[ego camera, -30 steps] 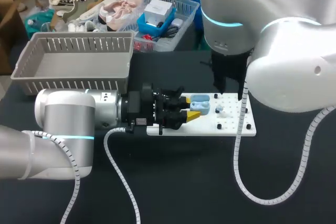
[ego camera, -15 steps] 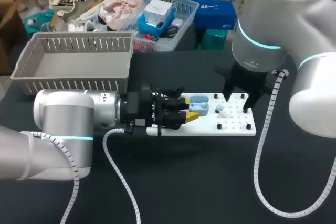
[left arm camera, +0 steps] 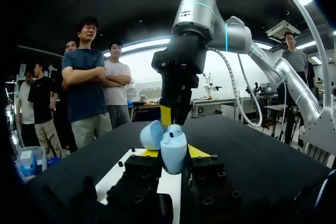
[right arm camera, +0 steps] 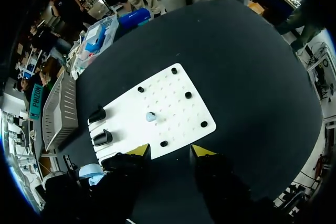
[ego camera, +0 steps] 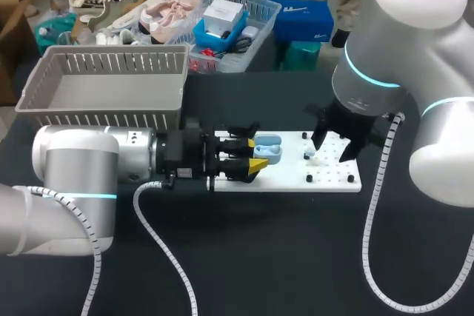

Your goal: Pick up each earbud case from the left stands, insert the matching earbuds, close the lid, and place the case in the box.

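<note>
A light blue earbud case with its lid up is held over the left end of the white pegboard, my left gripper shut on it. In the left wrist view the case sits between the yellow tips, lid tipped back, one earbud seated in it. A loose blue earbud lies on the board. My right gripper hangs open just above the board's right half, nothing between its fingers. From the right wrist, the earbud lies ahead of the right gripper.
A grey slatted basket stands at the back left of the table. Two black stands rise at the board's left end, and small black pegs dot its right half. Dark bare table lies in front of the board.
My right arm has moved down, and its gripper has come closer to the board. My left gripper has drawn back to the left with the case.
</note>
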Controlling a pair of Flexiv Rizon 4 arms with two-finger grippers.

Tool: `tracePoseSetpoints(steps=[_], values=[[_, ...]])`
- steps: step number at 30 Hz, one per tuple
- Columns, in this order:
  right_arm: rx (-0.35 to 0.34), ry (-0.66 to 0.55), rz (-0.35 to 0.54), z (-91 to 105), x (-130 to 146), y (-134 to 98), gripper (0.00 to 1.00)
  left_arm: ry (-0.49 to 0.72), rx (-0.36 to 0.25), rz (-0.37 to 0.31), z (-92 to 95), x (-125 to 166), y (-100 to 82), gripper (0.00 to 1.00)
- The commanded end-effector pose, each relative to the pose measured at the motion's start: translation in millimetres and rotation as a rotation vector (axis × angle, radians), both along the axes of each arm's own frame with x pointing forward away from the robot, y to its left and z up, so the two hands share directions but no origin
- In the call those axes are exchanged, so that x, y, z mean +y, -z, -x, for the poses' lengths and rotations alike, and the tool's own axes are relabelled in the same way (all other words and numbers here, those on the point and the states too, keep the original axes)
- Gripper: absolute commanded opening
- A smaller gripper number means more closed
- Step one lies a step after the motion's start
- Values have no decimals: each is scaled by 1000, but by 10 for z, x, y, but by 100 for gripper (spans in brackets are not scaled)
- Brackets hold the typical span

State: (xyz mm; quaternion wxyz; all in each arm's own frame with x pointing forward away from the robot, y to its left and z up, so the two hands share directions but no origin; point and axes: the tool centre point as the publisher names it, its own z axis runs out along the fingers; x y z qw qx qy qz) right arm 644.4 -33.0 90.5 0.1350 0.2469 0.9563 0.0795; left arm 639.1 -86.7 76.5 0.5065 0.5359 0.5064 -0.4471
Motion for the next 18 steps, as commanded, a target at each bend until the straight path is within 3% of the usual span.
tracePoseSetpoints(steps=[1, 18], values=[[9, 2, 7, -164, 84, 139, 46, -2, -2, 0, 22, 20, -3, 0], [-38, -72, -21, -385, 186, 359, 43, -2, -2, 0, 22, 20, -3, 0]])
